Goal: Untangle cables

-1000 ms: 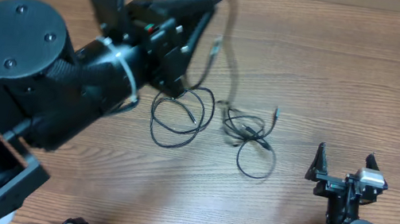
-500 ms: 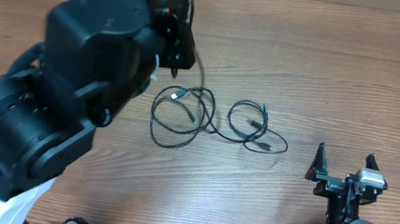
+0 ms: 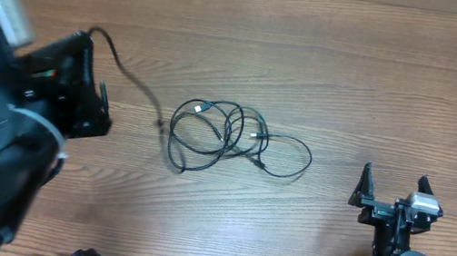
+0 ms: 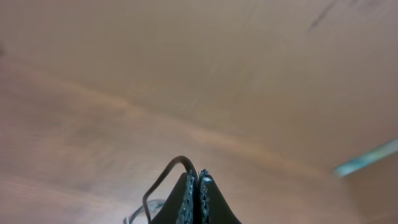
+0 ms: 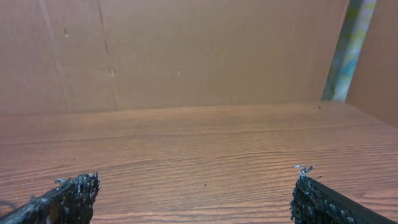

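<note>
I see wooden table | left gripper at left, jaws pinched tight on one strand trailing rightward | right gripper spread wide, holding nothing, near front edge | cables looped loosely mid-table

Two black, rough-textured fingers poke in at 7 and 5 o'clock of the frame, set far apart with nothing between them. Bare wood-grain table fills the gap and runs on toward 12 o'clock, where it meets a brown cardboard wall. At about 1 o'clock a pale greenish strip runs down that wall to the table.
</note>
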Controlling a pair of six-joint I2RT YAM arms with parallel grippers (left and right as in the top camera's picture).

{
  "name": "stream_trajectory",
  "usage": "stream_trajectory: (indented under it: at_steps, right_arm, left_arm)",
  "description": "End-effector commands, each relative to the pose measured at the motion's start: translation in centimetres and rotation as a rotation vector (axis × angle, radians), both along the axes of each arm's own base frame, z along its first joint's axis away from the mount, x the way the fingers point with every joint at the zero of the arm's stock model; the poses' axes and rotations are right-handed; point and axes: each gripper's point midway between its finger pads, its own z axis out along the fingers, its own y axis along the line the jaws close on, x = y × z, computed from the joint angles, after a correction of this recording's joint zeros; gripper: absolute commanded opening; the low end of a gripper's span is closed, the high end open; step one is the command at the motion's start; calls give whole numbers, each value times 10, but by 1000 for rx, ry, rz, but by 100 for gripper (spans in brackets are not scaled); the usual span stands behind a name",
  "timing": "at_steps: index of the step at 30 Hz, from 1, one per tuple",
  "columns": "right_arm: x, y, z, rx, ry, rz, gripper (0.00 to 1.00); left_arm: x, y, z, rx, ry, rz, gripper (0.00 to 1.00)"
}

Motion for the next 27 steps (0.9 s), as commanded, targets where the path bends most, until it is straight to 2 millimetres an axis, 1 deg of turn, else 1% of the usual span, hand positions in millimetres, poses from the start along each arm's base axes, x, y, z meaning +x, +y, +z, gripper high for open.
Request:
stream_trajectory:
  at_steps: [1,3,8,15,17,18,20,21,22,23,26,27]
  right_arm:
    - [0,0,-2,2,-2,-2,100]
    - [0,0,-2,2,-2,-2,100]
    - [0,0,-2,2,-2,-2,100]
    - [0,0,-2,2,-2,-2,100]
    - [0,0,-2,2,-2,-2,100]
    - [0,0,-2,2,-2,-2,100]
    - [0,0,-2,2,-2,-2,100]
    - [0,0,-2,2,-2,-2,100]
    - [0,0,-2,2,-2,-2,100]
    - [0,0,-2,2,-2,-2,100]
    - [0,0,-2,2,-2,-2,100]
    - [0,0,-2,2,-2,-2,100]
  left_arm:
    - [27,-12,-39,74,144,63,4]
    - [35,-21,-61,134,234,51,4]
    - [52,-43,-102,217,391,13,4]
    - [70,-68,-153,300,574,-29,4]
    - [73,-76,-167,317,628,-46,6]
    - [74,-83,-175,325,657,-77,6]
    - [76,-91,-185,341,690,-119,8]
    - [77,-94,-189,353,703,-138,17]
    - [78,-95,-190,361,707,-145,31]
    - [78,-95,-191,363,710,-144,38]
    - [79,-95,-192,363,711,-143,41]
    - [78,-95,-191,362,710,-143,48]
